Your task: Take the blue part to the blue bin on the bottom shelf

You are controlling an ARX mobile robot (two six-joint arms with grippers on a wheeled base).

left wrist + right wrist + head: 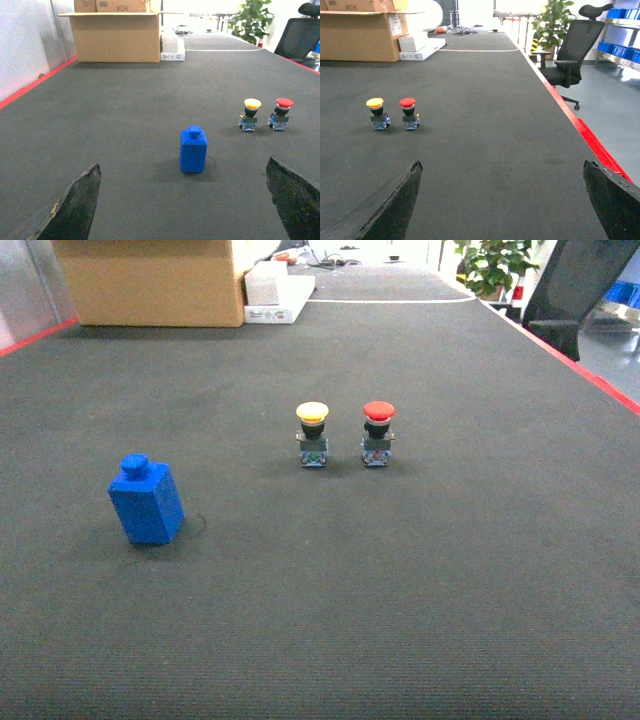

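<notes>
Ahead of the left gripper (182, 200), whose jaws stand wide apart like the right gripper's (502, 200), the blue part (193, 150) waits upright, framed for grasping.

**A dark mat, red edging, and an office beyond**

A dark grey ribbed mat (420, 580) covers the work surface, bordered by red strips (580, 130) on both sides. At its far end sits an open cardboard box (117, 37) beside a flat white box (420, 45). To the right stand a black office chair (572, 47), a leafy potted plant (550, 22) and blue bins (620, 30) on shelving. Bright light washes the background.
</notes>
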